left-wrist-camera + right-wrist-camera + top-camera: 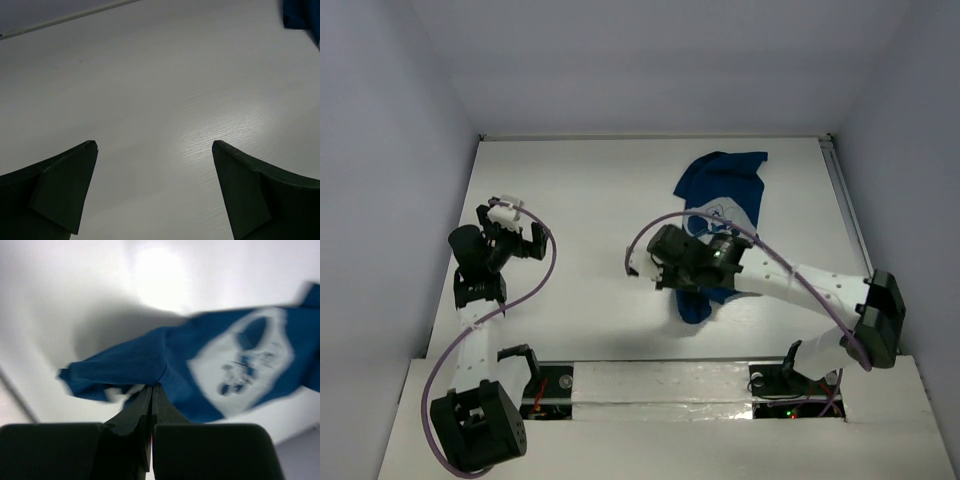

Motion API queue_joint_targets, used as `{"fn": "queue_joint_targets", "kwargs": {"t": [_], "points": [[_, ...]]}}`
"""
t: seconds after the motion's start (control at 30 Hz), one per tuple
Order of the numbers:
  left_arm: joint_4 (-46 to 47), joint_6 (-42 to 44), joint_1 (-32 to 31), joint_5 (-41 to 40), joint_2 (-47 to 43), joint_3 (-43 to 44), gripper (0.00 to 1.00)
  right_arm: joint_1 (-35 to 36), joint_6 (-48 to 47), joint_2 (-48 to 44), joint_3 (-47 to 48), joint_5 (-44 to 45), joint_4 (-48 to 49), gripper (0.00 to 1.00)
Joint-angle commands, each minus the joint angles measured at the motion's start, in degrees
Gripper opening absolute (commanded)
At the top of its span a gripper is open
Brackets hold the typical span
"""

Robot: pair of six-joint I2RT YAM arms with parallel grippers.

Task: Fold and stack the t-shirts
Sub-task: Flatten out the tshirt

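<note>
A dark blue t-shirt with a whitish print lies crumpled at the back right of the white table. My right gripper is shut on a fold of its near end and holds that part lifted. In the right wrist view the pinched cloth hangs over the closed fingertips, with the whitish print to the right. My left gripper is open and empty over the left side of the table. In the left wrist view only a corner of the shirt shows at top right.
White walls stand around the table on the left, back and right. A metal rail runs along the table's right edge. The arm bases sit at the near edge.
</note>
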Motion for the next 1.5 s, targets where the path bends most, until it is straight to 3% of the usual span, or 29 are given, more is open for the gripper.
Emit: {"fn": "queue_joint_targets", "kwargs": {"t": [0.0,0.13,0.37,0.6,0.87,1.07,1.2,1.27,1.47], "points": [[1.7,0.3,-0.1,5.9,-0.3,-0.5,0.99,-4.4,-3.2,-4.5,6.8,10.1,3.2,0.0],[3.4,0.4,-1.4,9.1,-0.1,-0.7,0.99,-11.3,-5.9,-7.1,12.0,12.7,2.3,0.0],[5.7,3.5,-18.1,0.9,2.1,2.7,0.99,-26.6,-11.8,-11.1,12.7,12.4,3.5,0.0],[4.7,3.7,-28.4,-4.6,13.0,11.9,0.99,-41.0,-17.7,-13.1,5.4,9.8,7.3,0.0],[5.2,5.6,-40.2,-11.5,25.7,21.6,0.99,-59.2,-24.3,-13.7,5.6,5.6,8.4,0.0],[3.7,7.6,-45.6,-14.5,33.0,26.0,0.99,-65.4,-26.7,-11.0,3.1,5.7,8.4,0.0],[5.2,8.5,-46.9,-14.9,35.6,27.1,0.99,-65.4,-26.1,-8.2,1.0,5.6,8.2,0.37],[4.6,8.0,-46.9,-14.6,37.6,29.1,0.99,-65.4,-26.3,-8.0,1.0,5.1,9.3,0.42],[5.2,6.5,-47.5,-13.6,39.4,30.4,0.99,-63.9,-24.8,-3.6,5.8,0.2,6.7,0.43]]}}
